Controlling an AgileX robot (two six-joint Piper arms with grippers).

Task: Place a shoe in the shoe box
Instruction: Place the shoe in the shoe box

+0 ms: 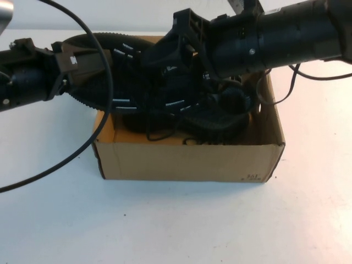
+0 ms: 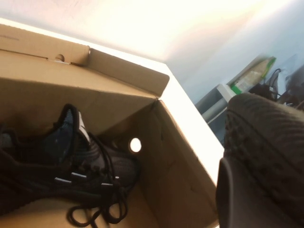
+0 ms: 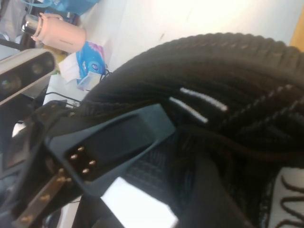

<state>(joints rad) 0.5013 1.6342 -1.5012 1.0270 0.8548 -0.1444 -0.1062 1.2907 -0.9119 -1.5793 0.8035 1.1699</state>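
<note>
The shoe, black with white side dashes and a toothed sole, hangs tilted over the back left of the open brown shoe box. My left gripper is shut on its left end; the sole fills the left wrist view beside one finger. My right gripper is closing on the shoe's middle, near the white tongue tab. The ribbed upper and my left gripper show in the right wrist view. A near-identical black mate lies inside the box.
A black cable loops from the left arm over the white table left of the box. The box's flap lid stands open at the back. A round hole is in the box end.
</note>
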